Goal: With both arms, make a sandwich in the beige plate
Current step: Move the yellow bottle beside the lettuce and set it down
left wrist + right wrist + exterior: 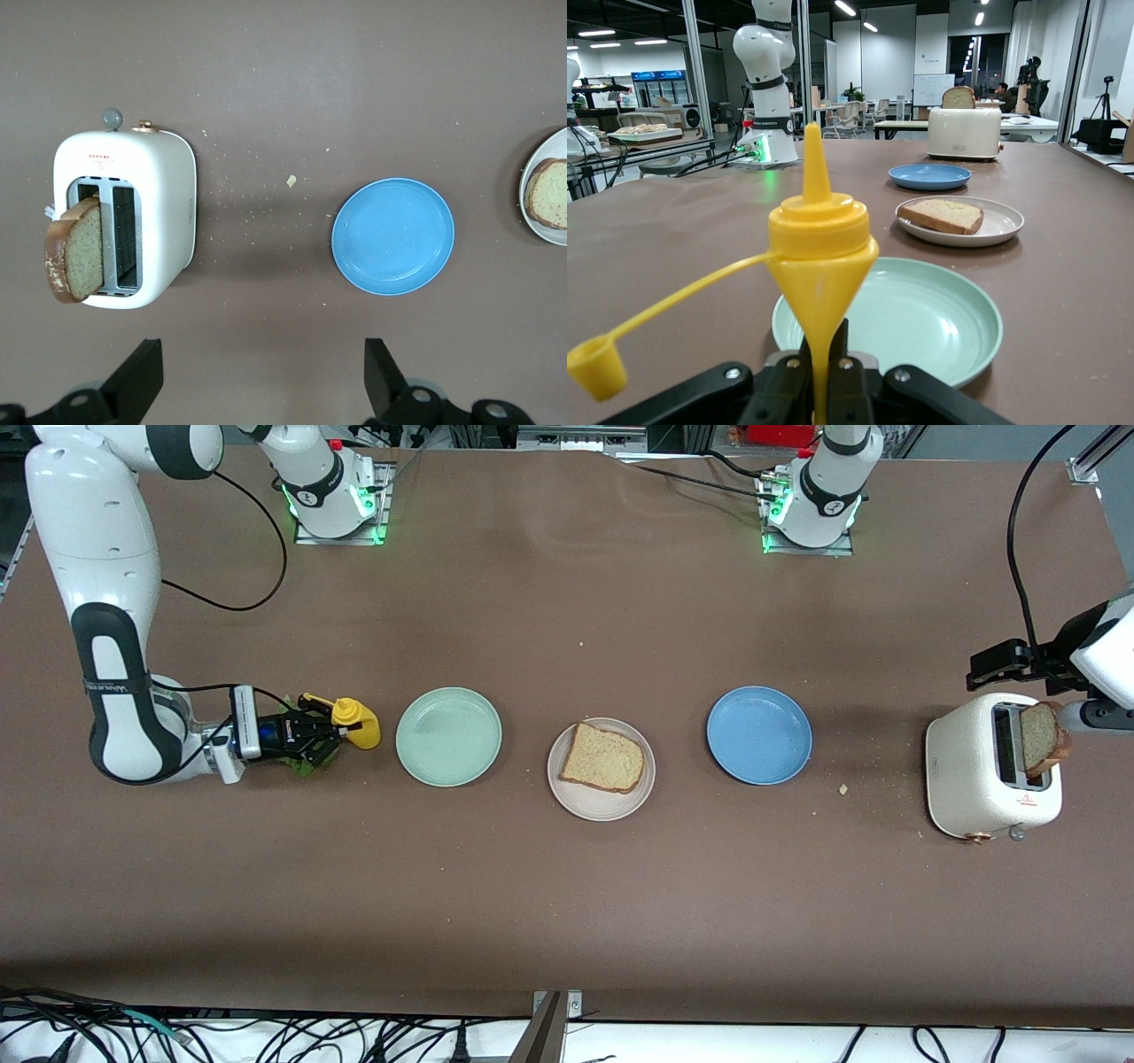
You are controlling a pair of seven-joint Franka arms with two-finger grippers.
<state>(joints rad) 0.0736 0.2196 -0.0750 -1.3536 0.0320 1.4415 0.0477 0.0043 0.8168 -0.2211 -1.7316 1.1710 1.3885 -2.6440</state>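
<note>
Lying low and horizontal at its end of the table, right arm has its gripper clamped shut on a yellow bottle, lettuce showing just under the wrist, mint plate beside. Left gripper hovers above the toaster, jaws wide, nothing held. One bread slice lies on the beige plate; second slice stands in the toaster slot. Blue plate sits between beige plate and toaster.
</note>
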